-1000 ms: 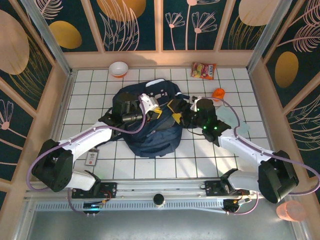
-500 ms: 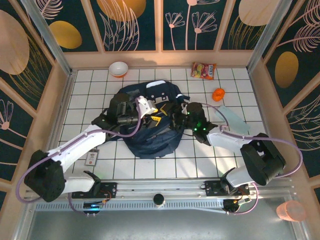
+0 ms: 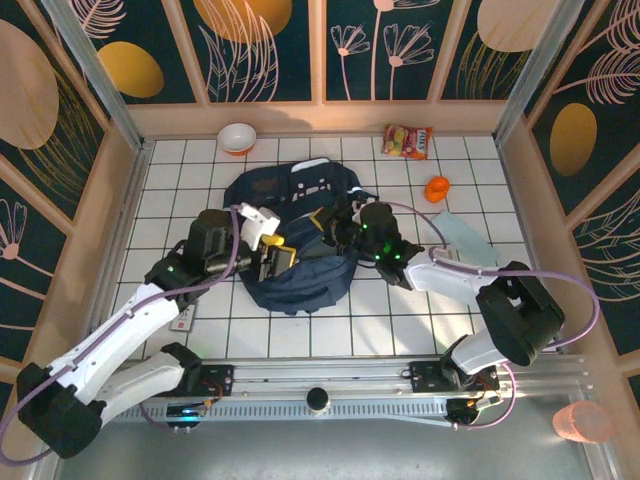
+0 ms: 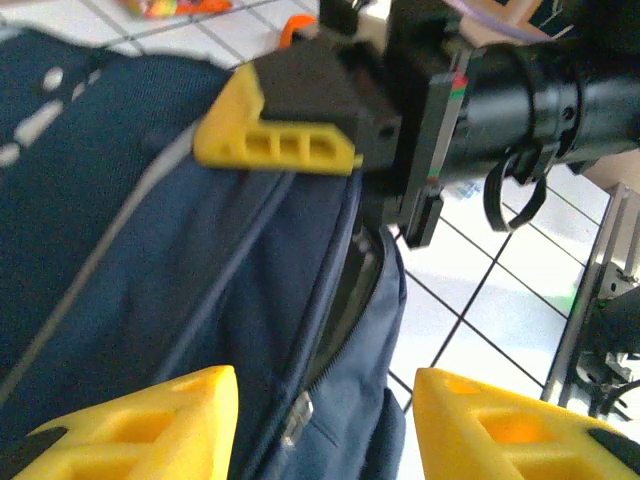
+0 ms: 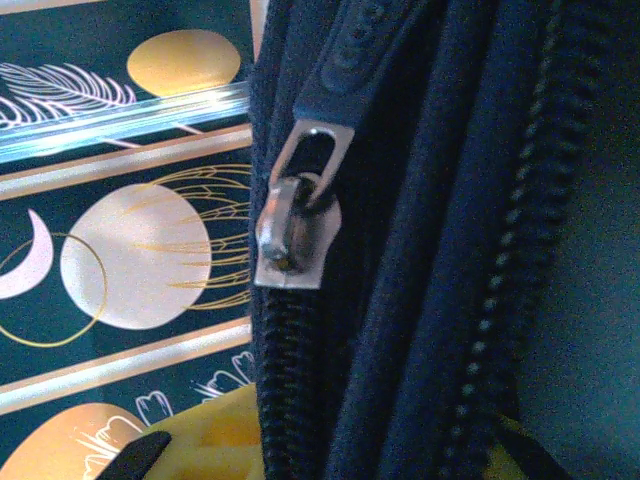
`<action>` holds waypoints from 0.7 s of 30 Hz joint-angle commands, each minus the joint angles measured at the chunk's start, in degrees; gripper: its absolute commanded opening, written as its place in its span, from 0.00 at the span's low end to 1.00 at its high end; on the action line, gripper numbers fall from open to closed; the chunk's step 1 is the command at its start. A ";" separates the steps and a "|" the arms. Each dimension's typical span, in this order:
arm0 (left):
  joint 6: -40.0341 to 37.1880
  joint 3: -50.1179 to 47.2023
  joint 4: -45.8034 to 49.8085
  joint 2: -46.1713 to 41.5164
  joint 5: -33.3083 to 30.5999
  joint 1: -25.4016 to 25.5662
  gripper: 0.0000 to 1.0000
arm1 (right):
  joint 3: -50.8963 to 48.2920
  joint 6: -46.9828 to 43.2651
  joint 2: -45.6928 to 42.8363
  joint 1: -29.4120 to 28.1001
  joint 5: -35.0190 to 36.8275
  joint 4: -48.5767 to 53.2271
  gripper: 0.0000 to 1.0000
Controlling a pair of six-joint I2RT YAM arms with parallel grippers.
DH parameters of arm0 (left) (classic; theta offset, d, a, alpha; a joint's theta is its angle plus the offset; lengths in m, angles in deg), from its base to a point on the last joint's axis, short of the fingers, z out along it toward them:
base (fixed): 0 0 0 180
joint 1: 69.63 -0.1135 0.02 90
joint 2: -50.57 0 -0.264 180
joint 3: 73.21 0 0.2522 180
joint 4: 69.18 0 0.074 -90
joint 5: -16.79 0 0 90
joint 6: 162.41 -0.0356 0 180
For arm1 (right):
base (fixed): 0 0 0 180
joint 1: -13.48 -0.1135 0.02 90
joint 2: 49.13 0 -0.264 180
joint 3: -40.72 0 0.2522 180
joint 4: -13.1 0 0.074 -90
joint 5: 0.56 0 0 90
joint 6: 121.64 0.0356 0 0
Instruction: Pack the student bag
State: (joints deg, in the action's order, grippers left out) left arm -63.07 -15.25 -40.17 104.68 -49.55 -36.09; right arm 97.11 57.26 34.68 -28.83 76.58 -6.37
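Note:
The navy student bag (image 3: 300, 270) lies in the middle of the tiled table, its zip partly undone. My left gripper (image 3: 276, 260) hovers open over the bag's left side. In the left wrist view its yellow fingertips (image 4: 140, 425) stand wide apart on either side of the zip seam and a metal zip slider (image 4: 297, 415) of the bag (image 4: 120, 230). My right gripper (image 3: 322, 222) is at the bag's upper right part. In the right wrist view the bag's zip edge (image 5: 420, 250) runs between its yellow fingers (image 5: 215, 440), just below another metal slider (image 5: 292, 235).
A white and orange bowl (image 3: 237, 137) sits at the back left and a snack packet (image 3: 408, 141) at the back right. An orange item (image 3: 437, 188) and a pale blue sheet (image 3: 462, 238) lie right of the bag. A small card (image 3: 185, 318) lies front left.
My left gripper has opened and drawn back toward the near left. My right gripper has moved left onto the bag and closed on its zip edge.

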 commanded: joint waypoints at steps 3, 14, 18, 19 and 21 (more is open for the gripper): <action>12.07 -1.27 6.88 -4.02 -6.38 0.18 0.50 | 4.26 -1.98 -2.51 -0.48 5.73 -4.16 0.00; 27.33 -2.17 10.90 1.33 -3.93 0.18 0.58 | 7.42 -4.94 -3.23 -0.36 6.80 -0.54 0.00; 28.14 -2.66 11.51 1.84 -2.32 0.19 0.59 | 7.72 -5.21 -3.15 -0.44 7.13 -0.58 0.00; 28.05 -2.70 11.51 2.26 -2.48 0.21 0.59 | 7.73 -5.16 -3.06 -0.46 7.06 -0.69 0.00; 27.83 -2.76 10.07 3.20 -1.91 0.14 0.59 | 7.71 -5.17 -2.98 -0.47 6.94 -1.00 0.00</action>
State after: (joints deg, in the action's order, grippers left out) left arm -36.99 -17.59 -30.71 106.73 -53.14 -36.09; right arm 101.07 54.16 34.64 -29.48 80.12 -0.21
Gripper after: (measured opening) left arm 0.594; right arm 0.164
